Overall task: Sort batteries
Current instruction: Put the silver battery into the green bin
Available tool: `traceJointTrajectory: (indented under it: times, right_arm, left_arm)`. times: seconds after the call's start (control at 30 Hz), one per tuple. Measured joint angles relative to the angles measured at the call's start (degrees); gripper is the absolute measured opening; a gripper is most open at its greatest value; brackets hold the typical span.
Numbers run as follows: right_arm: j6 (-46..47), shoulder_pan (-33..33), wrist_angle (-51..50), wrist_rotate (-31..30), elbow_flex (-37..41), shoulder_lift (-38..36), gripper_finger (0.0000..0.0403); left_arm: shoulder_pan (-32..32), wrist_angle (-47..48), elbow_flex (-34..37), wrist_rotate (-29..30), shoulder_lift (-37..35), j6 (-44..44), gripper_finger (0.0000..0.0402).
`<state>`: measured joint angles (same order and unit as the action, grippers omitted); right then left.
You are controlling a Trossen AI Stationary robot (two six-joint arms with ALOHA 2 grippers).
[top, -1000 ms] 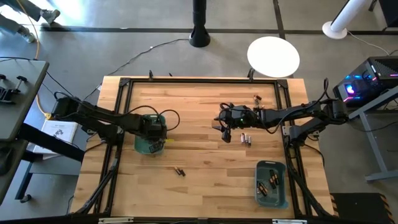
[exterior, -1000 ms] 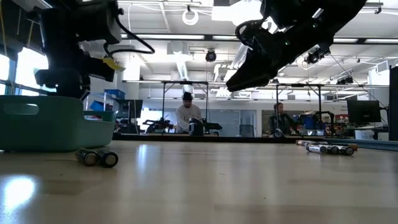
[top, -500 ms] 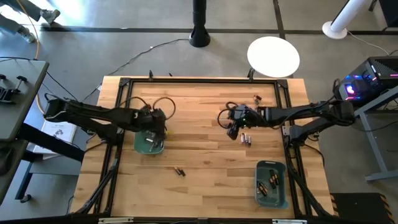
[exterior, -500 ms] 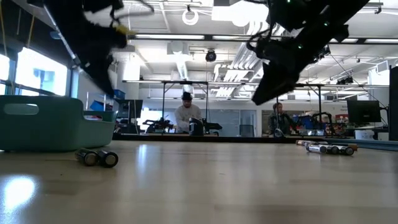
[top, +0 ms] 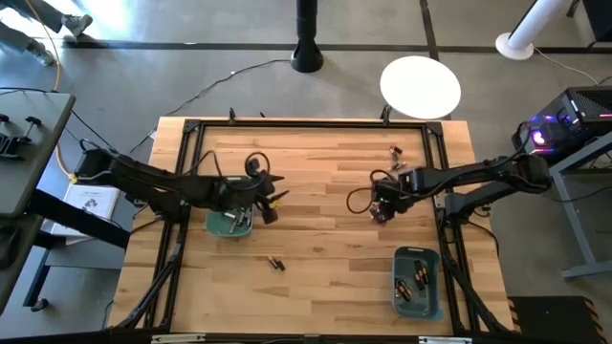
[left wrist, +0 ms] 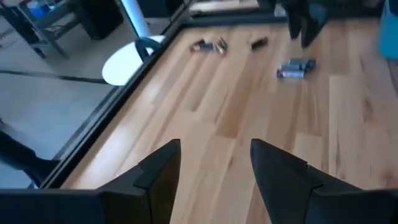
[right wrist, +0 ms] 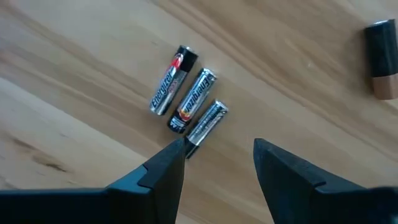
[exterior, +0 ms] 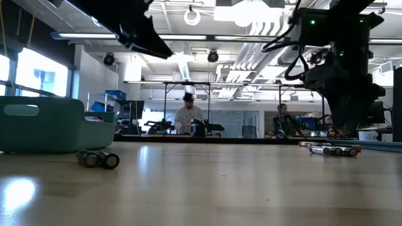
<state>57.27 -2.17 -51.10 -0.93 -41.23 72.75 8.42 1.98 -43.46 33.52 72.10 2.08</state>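
Below the right gripper (right wrist: 214,158), three silvery batteries (right wrist: 185,93) side by side on bare wood, labels legible only from the wrist. Fingers spread, empty, one tip just beside the nearest cell. Left gripper (left wrist: 214,162) likewise spread, holding nothing.

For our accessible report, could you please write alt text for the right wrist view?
The right gripper, its dark fingers open and empty, hovers over three silvery-grey batteries lying side by side on the wooden table. A dark battery with a copper end lies apart from them, at the picture's edge.
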Motion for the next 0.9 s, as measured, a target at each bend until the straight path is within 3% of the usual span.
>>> traceJointTrajectory:
  times: [0.17, 0.5, 0.9]
  right_arm:
    - [3.14, 1.20, 0.56, -0.81, 0.00, 0.85, 0.0185]
    - [2.26, 1.13, 1.70, -0.09, -0.15, 10.41, 0.0185]
    - [-0.84, 0.01, 1.67, -2.03, 0.07, 11.21, 0.0185]
  left_arm:
    - [-0.06, -0.18, 0.00, -0.12, 3.92, -0.25, 0.0188]
    - [0.64, -0.40, 0.00, -0.33, 5.94, -0.25, 0.0188]
    - [0.64, -0.29, 0.00, -0.33, 5.81, -0.32, 0.0188]
